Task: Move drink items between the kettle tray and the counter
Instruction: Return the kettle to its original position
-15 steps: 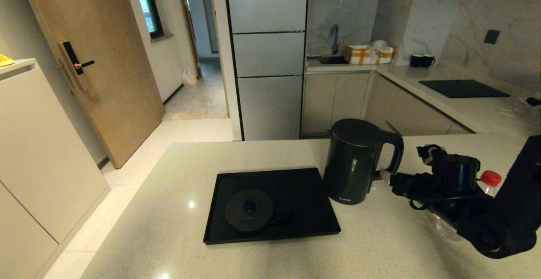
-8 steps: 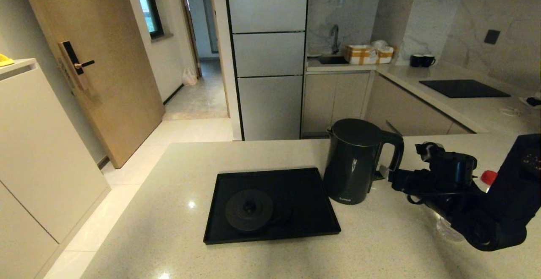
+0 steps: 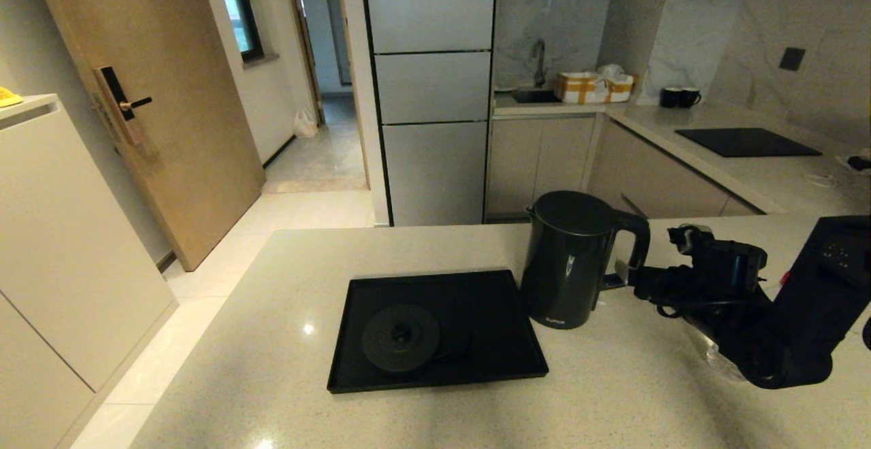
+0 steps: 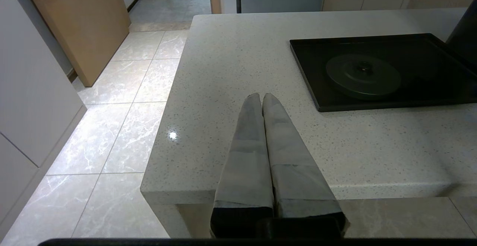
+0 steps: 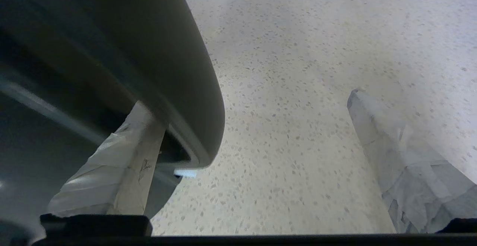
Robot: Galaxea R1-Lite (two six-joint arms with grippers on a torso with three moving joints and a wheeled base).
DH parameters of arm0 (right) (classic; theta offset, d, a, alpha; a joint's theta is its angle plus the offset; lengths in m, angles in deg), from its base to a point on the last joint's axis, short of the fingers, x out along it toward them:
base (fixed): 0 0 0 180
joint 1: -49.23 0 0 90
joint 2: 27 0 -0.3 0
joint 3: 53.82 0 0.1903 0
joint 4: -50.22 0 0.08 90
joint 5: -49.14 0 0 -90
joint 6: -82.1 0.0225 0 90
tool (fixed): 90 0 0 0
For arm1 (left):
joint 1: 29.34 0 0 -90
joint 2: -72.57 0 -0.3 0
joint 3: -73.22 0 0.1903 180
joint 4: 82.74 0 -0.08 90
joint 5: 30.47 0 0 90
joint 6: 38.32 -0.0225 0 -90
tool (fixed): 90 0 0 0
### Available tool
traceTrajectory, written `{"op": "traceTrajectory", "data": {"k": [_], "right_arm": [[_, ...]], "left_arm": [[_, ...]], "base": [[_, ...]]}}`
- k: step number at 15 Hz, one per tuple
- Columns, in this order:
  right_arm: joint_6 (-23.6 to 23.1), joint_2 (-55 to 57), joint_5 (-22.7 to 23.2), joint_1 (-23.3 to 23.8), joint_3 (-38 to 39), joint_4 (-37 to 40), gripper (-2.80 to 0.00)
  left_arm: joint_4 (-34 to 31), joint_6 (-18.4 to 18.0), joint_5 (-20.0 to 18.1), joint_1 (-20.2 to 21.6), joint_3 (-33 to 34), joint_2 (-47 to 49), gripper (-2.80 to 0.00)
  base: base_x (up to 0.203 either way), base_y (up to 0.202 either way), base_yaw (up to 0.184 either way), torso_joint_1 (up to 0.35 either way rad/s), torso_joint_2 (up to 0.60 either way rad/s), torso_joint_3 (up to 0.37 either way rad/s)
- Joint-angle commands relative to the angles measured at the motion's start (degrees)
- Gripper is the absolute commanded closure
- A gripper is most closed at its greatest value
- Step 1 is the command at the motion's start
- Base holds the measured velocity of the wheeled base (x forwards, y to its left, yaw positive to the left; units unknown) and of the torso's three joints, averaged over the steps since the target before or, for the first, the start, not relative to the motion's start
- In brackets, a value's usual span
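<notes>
Head view: kettle (image 3: 570, 258) upright on tabletop (image 3: 612, 394) just right of tray (image 3: 503, 360), right pincer (image 3: 622, 279) at its handle, right wrist view alone shows fingers (image 5: 391, 156) spread, one inside loop, left pincer (image 4: 261, 98) pressed together

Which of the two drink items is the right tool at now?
The kettle: the open right tool straddles its loop handle. The bottle is mostly hidden behind that arm.

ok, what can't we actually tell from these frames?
- Water bottle: head view, mostly hidden behind the right arm; cap and label unreadable.
- Right gripper at the kettle handle: open. Right wrist view cuts the kettle off at the edge, so finger-to-handle contact is unclear.
- Left gripper: shut, absent from head view.
- Mugs: too small for detail.
</notes>
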Motion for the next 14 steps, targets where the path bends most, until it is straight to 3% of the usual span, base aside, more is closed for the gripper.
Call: {"op": "traceTrajectory", "data": {"k": [1,6,14], "right_arm": [[-0.62,1.78,0.02,-0.22,-2.11,-0.1,-2.8],[-4.07,4.91,-0.15,-1.3,-6.46,0.59,-2.8],[-4.73,5.94,-0.76,-1.45,-10.5,3.12,-2.8]], "left_arm": [[-0.03,-0.01,0.0,0.01,0.01,-0.02,0.0],[-0.03,-0.01,0.0,0.01,0.01,-0.02,0.0],[-0.03,-0.01,0.0,0.01,0.01,-0.02,0.0]], "base": [[0.0,0.0,0.0,0.0,0.0,0.0],[0.0,0.0,0.0,0.0,0.0,0.0],[0.0,0.0,0.0,0.0,0.0,0.0]]}}
